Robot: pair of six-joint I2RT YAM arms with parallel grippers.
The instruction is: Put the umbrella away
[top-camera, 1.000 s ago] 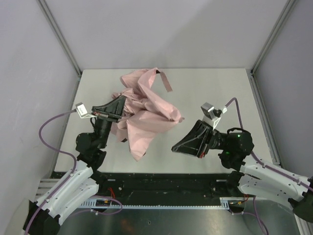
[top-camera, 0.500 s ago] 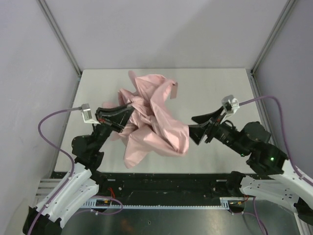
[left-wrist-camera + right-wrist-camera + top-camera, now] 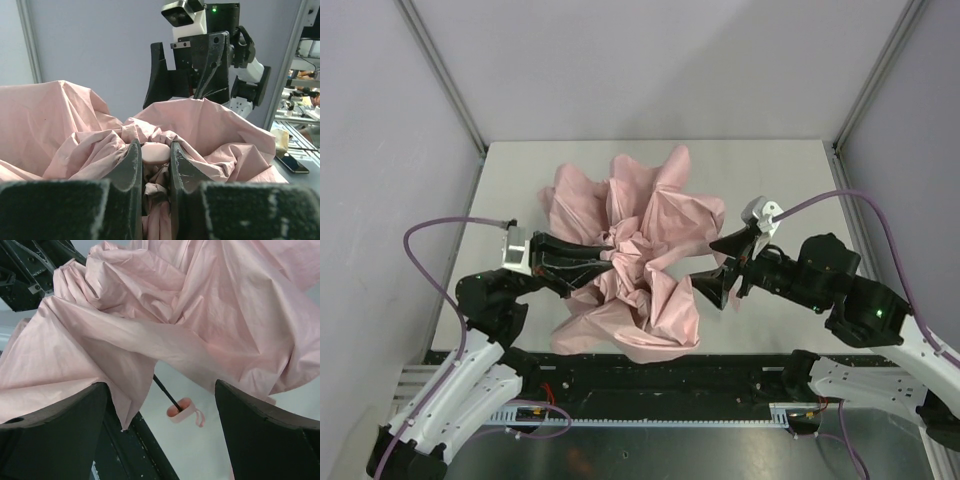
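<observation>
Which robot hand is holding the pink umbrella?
The left hand: it pinches the umbrella at its bunched middle. The right hand is wide open, gripping nothing.

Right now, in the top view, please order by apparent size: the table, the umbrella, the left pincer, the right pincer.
1. table
2. umbrella
3. left pincer and right pincer look about alike; fabric hides part of the left one, so no ranking.

My fingers stand wide apart; the umbrella billows from ten to two o'clock, its handle dangling near six, strap seemingly attached.
</observation>
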